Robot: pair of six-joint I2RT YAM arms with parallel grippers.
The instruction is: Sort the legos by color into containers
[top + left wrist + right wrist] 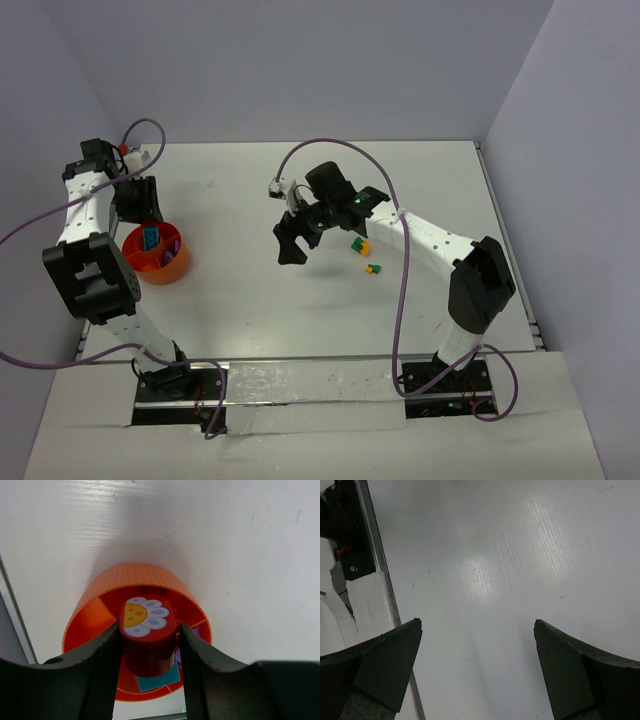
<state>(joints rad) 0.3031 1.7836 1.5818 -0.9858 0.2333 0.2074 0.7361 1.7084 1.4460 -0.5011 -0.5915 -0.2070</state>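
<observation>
Left gripper point(150, 626) pinching red brick point(148, 618), over orange bowl point(135, 573)

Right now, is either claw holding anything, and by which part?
The left gripper holds a red brick with a flower print, pinched by two opposite sides over the orange bowl. The right gripper is open and empty.

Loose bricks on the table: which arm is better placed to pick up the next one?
Right. The right fingers stand open and empty near the yellow-green brick and the green-orange brick. The left fingers are clamped on a red daisy brick over the orange bowl.
</observation>
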